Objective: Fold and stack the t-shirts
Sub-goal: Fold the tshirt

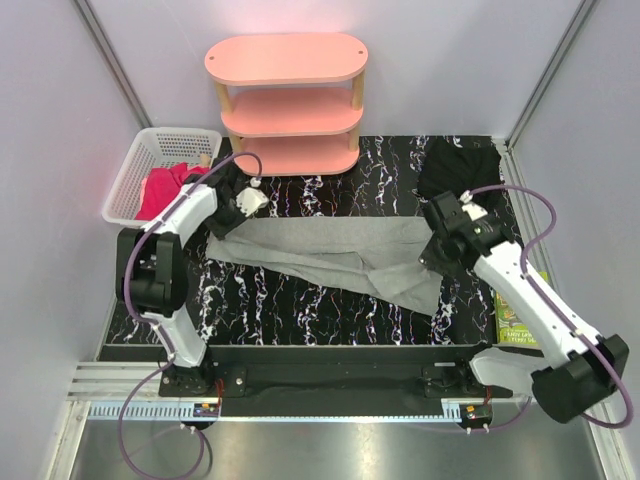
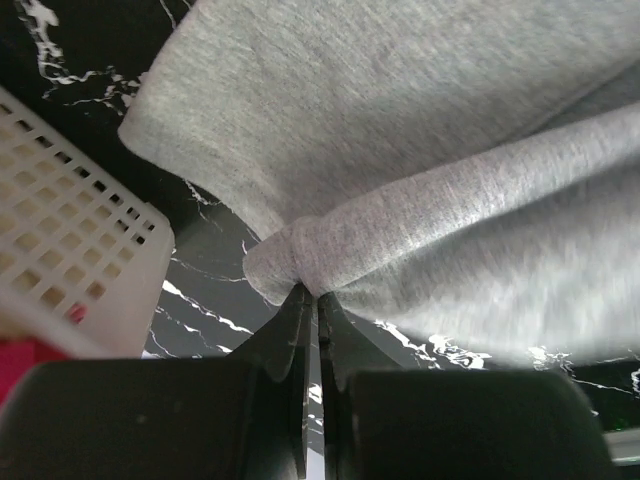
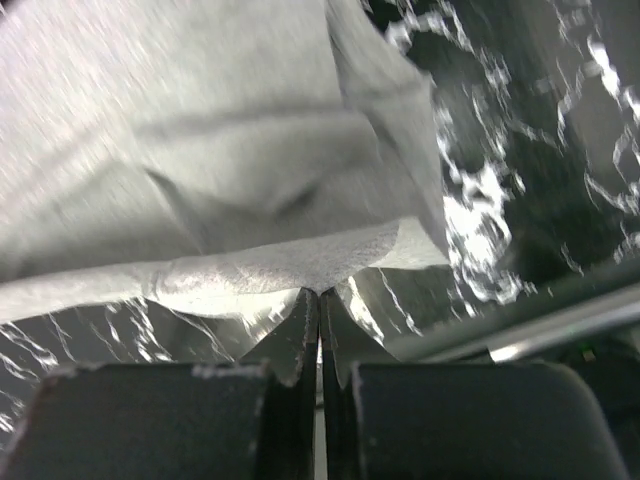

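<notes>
Grips bunched left edge of grey t-shirt [image 1: 330, 255] with left gripper [image 2: 310, 292], jaws closed; pinches right edge with right gripper [image 3: 320, 295].

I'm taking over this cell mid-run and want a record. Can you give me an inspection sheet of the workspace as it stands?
Surface: black marbled table, partly under cloth.
Job's things: grey t-shirt lying as a long rumpled strip; black t-shirt bundle far right; pink cloth in the white basket; nothing stacked.
Clutter: green book at the right edge.
Grippers: left gripper and right gripper both shut, each pinching an end of the grey t-shirt.
Cables: purple cables loop along both arms.
Surroundings: pink shelf at the back; pale walls.
</notes>
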Tool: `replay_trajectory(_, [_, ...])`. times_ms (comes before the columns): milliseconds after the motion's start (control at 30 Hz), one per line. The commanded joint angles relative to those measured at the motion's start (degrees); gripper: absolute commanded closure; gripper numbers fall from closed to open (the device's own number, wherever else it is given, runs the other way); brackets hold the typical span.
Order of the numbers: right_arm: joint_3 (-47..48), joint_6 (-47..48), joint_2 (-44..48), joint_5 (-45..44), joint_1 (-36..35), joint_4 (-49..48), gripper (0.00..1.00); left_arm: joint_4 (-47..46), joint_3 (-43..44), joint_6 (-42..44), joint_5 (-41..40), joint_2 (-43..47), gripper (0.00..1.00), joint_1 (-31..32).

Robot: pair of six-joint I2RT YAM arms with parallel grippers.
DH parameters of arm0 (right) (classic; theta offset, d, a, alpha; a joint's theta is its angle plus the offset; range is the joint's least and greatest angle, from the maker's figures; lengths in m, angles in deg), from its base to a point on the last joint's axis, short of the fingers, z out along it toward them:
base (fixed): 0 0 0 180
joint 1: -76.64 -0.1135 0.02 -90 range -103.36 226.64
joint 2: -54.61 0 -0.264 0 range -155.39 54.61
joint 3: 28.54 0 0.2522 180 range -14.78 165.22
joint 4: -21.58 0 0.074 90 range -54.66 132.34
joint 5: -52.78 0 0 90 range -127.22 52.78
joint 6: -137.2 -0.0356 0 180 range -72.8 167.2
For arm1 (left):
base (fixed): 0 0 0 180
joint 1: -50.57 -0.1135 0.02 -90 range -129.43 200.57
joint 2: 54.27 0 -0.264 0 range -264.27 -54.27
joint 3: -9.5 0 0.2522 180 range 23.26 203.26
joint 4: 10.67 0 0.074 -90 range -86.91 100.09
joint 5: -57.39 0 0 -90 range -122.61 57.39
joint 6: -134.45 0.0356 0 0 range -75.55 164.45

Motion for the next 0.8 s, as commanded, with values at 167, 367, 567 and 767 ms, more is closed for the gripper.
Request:
replay_trajectory(167, [9.64,11.42,-17.67,8.00,7.84,-16.80,1.00,-0.88,3.87,2.25,-4.60,-3.75,0.97,-0.60])
replay_trajectory(367, [15.88,13.79,-25.94,7.40,9.07,-18.56,1.00,-1.41,8.17,1.81,-5.39,-8.05,0.97,-0.87])
replay_trajectory(567, [18.96,15.46,-33.85,7.92,14.16,-20.76,0.95,-3.17,10.46,0.67,-8.99,-13.51,0.61,-0.96])
replay_trajectory(767, [23.62,17.57,-41.16,10.47,14.79,-20.94,0.31,-5.01,8.09,-0.47,-10.58,-9.05,0.17,-0.96])
